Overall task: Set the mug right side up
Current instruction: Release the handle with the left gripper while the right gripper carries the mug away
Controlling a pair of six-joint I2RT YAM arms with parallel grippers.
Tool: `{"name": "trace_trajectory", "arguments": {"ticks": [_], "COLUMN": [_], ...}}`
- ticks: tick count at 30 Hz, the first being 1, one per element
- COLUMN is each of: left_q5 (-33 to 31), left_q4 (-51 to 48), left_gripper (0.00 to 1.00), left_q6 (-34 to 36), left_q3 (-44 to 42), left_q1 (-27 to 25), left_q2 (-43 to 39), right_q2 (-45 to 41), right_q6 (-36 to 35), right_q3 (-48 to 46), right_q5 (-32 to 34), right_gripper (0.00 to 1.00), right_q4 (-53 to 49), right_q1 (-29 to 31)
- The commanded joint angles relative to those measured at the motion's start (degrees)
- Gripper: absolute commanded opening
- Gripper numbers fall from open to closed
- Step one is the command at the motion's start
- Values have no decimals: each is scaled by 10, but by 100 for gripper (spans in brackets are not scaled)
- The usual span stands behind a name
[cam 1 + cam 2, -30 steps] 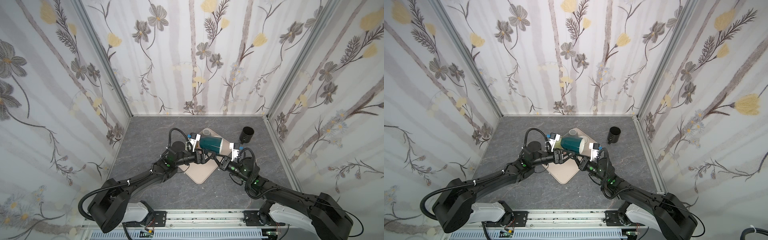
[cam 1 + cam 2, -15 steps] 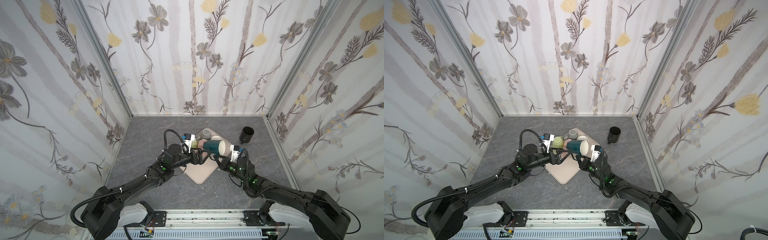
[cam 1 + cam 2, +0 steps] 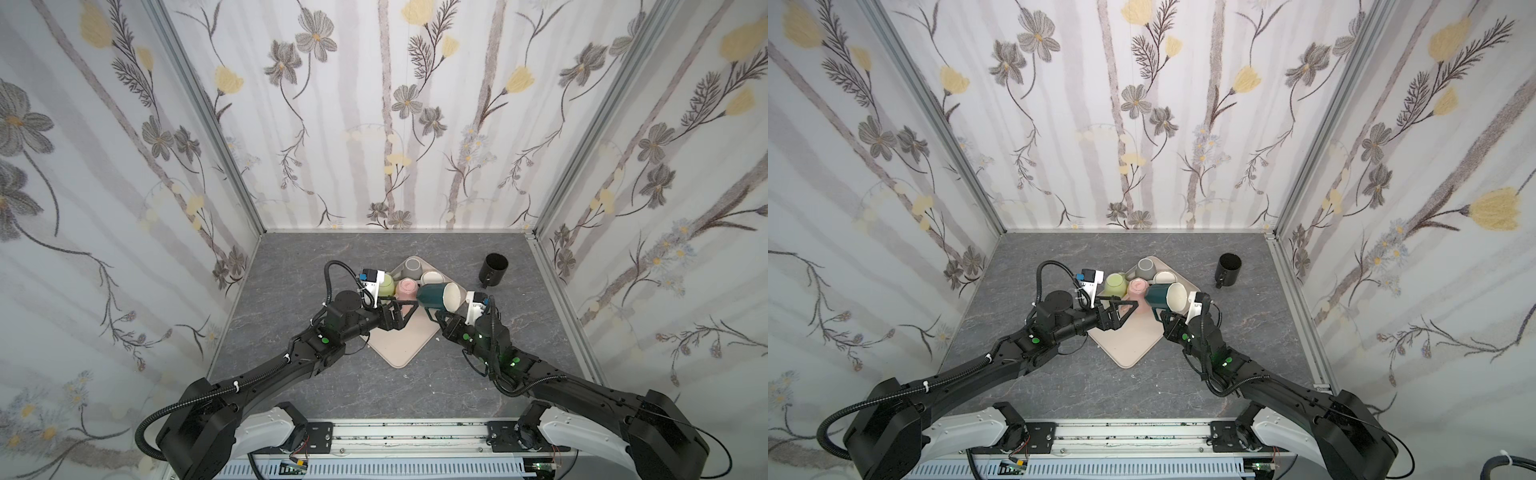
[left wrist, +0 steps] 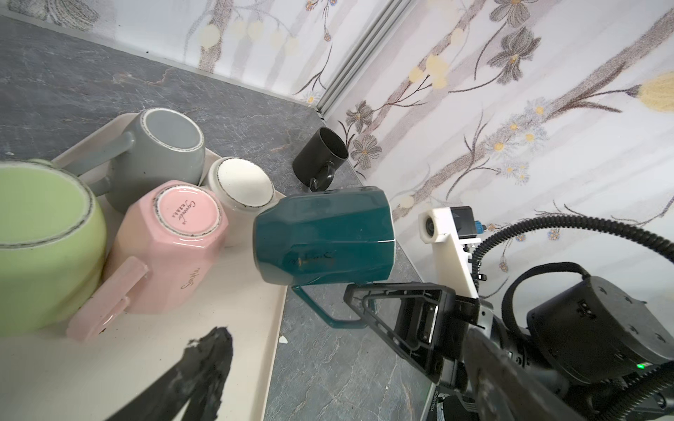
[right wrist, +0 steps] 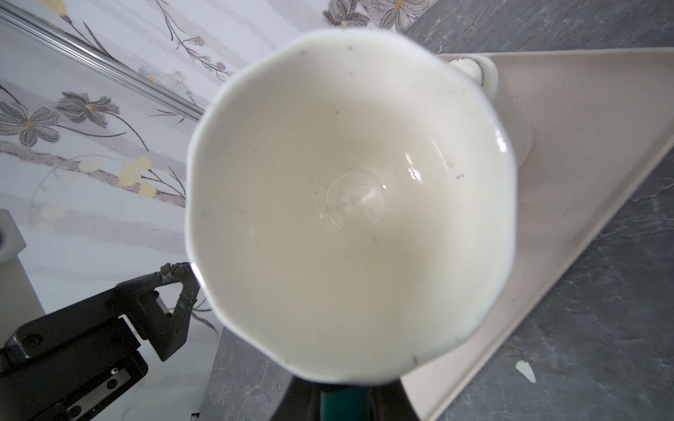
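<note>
The teal mug [image 3: 434,294] [image 3: 1158,296] [image 4: 324,237] hangs on its side above the right edge of the beige tray [image 3: 395,345] [image 3: 1125,345]. Its white inside [image 5: 350,204] faces the right wrist camera. My right gripper [image 3: 437,319] [image 3: 1162,319] [image 4: 359,306] is shut on the mug's handle from below. My left gripper [image 3: 409,316] [image 3: 1126,311] stands open just left of the mug, apart from it, with nothing between its fingers [image 4: 215,346]. One of its fingers [image 5: 178,288] shows beside the mug's rim in the right wrist view.
Upside down on the tray's far half stand a green mug [image 3: 386,284], a pink mug [image 3: 405,289], a grey mug [image 3: 412,268] and a white cup [image 3: 432,277]. A black mug [image 3: 493,270] stands upright on the grey table near the right wall.
My left gripper has opened fully and drawn back to the left, away from the teal mug. The mug stays in my right gripper and has shifted slightly right.
</note>
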Motion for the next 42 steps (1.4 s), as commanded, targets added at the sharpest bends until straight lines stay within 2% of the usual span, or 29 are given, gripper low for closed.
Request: {"name": "trace_trajectory", "arguments": {"ticks": [1,5,11,14,18,24,34,42], "left_q5": [-24,-31,-44,-50,-52,-59,-67,-73], "left_q4": [-13,-17,-23,-25,-27,-30,-35,-35], "left_gripper": [100,100,100,100,100,100,100,100], "left_q6": [3,5,4,4,4,5,5,1], "left_q3": [-1,-2,-5,-5,-5,-7,-7,-9], "left_q1": [0,1,0,0,1,1,1,1], "left_q2": [2,-3,-6,-5,-3,-3,-3,-2], "right_q2": [-35,-89,-137,-143,-117,-76,-14,45], "right_q6": [-30,-62,-105,-138,-167,-189,-229,-241], "right_q3": [10,10,52,80,125,150,180,217], "right_q5": [54,65,40,68,72,31,60,35], "right_gripper": [0,0,0,0,0,0,0,0], "right_q4": [-29,-77,-197,-248,-308,-318,-327,-312], "right_q1": [-8,-40,-142,-175,-236,-320,-372,-419]}}
